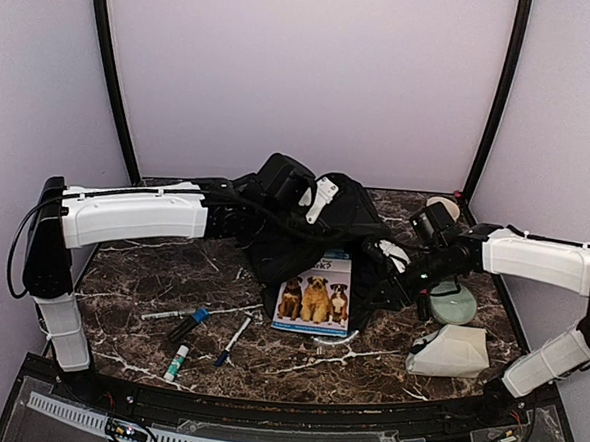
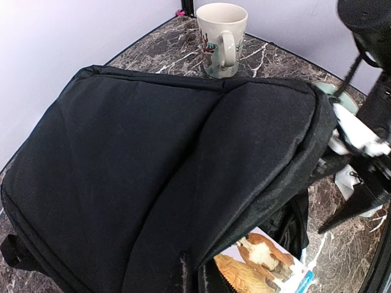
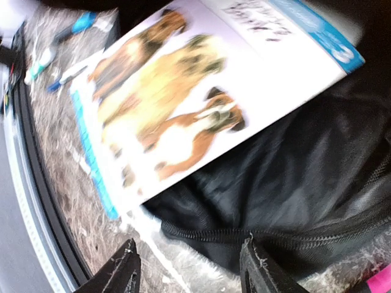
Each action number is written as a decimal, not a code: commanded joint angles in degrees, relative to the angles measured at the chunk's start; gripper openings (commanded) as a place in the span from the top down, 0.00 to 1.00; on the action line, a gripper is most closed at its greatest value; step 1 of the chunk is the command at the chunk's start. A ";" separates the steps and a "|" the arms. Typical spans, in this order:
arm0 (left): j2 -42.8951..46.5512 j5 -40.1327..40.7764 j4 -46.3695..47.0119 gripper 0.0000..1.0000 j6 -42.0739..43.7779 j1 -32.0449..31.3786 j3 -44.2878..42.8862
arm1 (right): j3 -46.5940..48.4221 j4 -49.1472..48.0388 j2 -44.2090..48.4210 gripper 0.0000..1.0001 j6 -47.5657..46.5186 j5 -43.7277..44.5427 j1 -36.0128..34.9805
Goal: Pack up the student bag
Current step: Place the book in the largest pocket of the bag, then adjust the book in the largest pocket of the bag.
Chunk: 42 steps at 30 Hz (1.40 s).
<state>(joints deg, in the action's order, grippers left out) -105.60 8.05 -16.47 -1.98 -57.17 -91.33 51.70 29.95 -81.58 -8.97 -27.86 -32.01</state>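
Note:
The student bag is a large black fabric backpack lying mid-table, and it fills the left wrist view. My left gripper is shut on the bag's upper flap and holds it raised; its fingers are buried in the fabric. A book with three dogs on its cover lies half inside the bag's mouth. My right gripper is at the bag's right side. In its wrist view it is open, its fingers straddling the zip edge just off the book's corner.
Several pens and markers and a glue stick lie at front left. A mug stands at back right. A pale green disc and a white crumpled cloth sit at front right.

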 commanded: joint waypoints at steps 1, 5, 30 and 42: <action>3.70 2.12 3.42 1.00 -1.32 1.00 1.68 | -2.14 0.19 5.14 0.46 -9.42 3.61 -6.11; 3.07 1.47 3.10 1.00 -1.45 1.03 0.93 | -2.17 -0.49 4.41 0.47 -12.43 8.81 -11.36; 4.17 0.97 1.18 1.00 -2.14 1.00 0.63 | 4.99 -9.46 -9.26 0.40 -18.87 32.67 -30.63; 5.67 -0.03 0.90 1.00 -2.24 1.00 1.98 | 6.99 -18.43 -14.24 0.46 -22.18 46.83 -29.78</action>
<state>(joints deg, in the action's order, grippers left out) -104.88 7.86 -16.43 -3.53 -56.99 -89.60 56.64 18.39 -95.44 -28.88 12.73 -62.19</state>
